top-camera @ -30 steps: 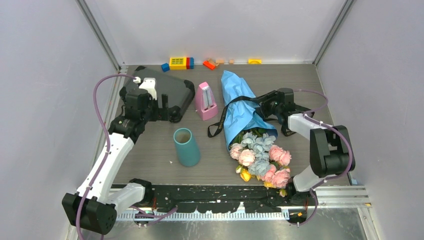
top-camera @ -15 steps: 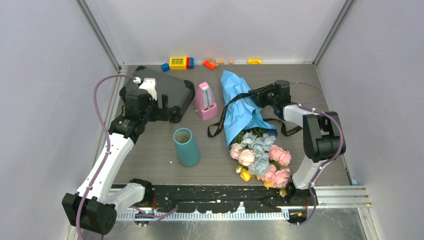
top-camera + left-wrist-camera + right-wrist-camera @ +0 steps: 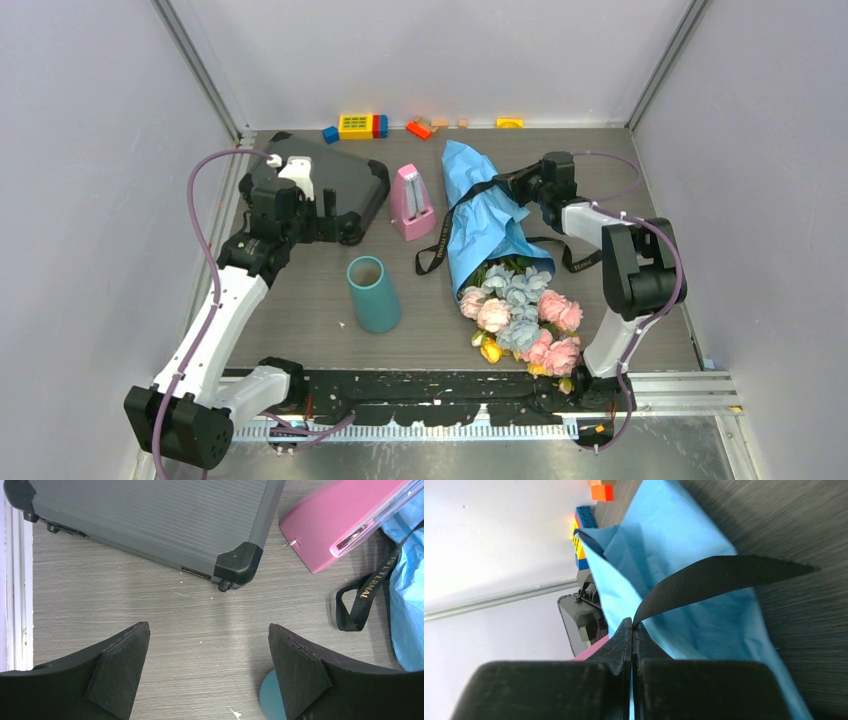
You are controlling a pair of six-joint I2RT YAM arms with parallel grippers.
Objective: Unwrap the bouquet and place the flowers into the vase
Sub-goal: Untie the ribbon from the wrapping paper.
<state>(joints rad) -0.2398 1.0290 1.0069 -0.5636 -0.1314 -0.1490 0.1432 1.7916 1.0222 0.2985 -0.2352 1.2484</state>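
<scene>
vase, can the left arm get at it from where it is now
Probably yes. The left gripper hangs open over bare table beside the grey case, the vase stands upright close by, and nothing lies between them.

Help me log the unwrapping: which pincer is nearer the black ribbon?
Right. The right pincer is shut on the black ribbon; the left pincer hangs open beside the grey case, not touching the ribbon.
</scene>
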